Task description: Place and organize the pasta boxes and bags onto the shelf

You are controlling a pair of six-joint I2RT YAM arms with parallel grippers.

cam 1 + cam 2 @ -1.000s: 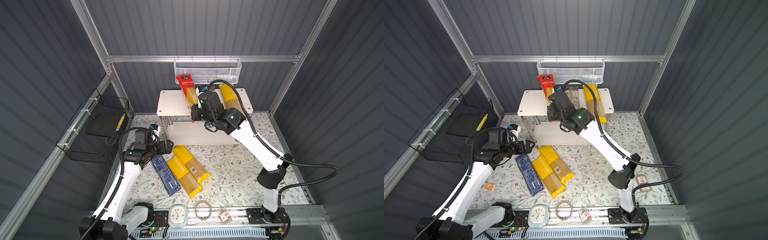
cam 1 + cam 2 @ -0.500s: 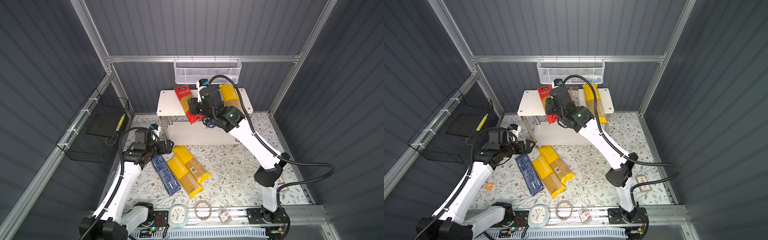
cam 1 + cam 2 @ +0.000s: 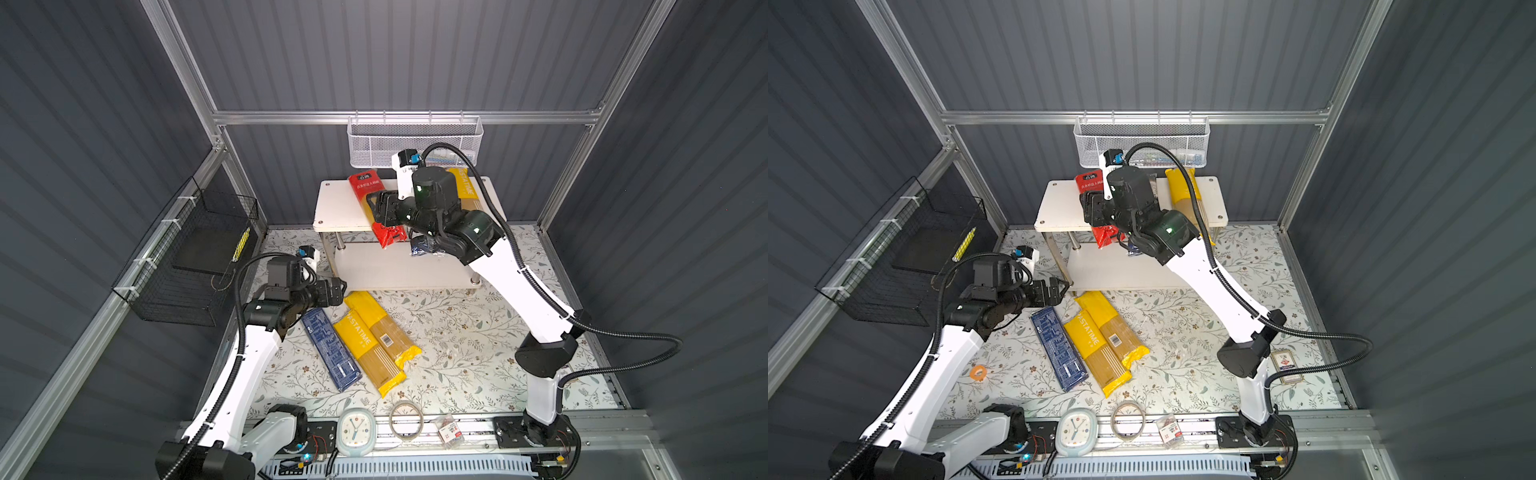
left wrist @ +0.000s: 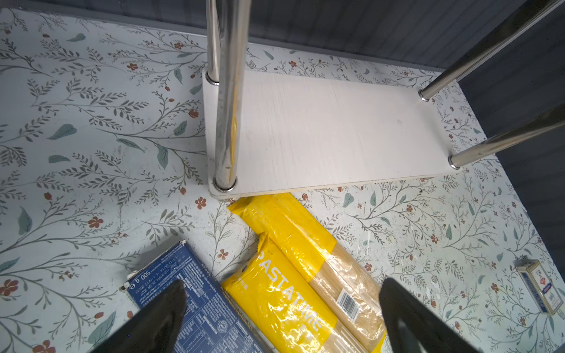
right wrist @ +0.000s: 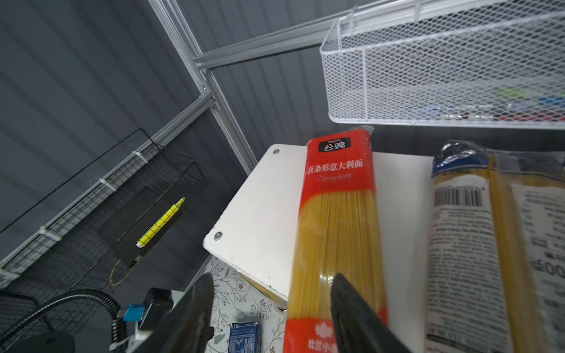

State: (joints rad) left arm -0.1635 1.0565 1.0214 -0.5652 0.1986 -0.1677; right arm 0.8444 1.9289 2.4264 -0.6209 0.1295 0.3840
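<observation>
As it lies on shelf [image 5: 260,198] | red bag [image 5: 339,183]: narrow, clear-windowed, spaghetti visible

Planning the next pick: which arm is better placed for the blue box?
Left. The left tool, open, hangs by the blue box; the right tool is up at the shelf, over the red bag.

Shelf [image 3: 332,203] at back of tabletop [image 3: 457,340], below mesh basket [image 3: 415,141]. On top board, side by side: left bag [image 3: 365,187], overhanging front edge; middle bag [image 5: 458,244]; right bag [image 3: 465,187]. Before shelf on tabletop: box [image 3: 330,351] leftmost, two bags [image 3: 361,345] touching beside it. On left wall: wire basket [image 3: 195,266].
</observation>
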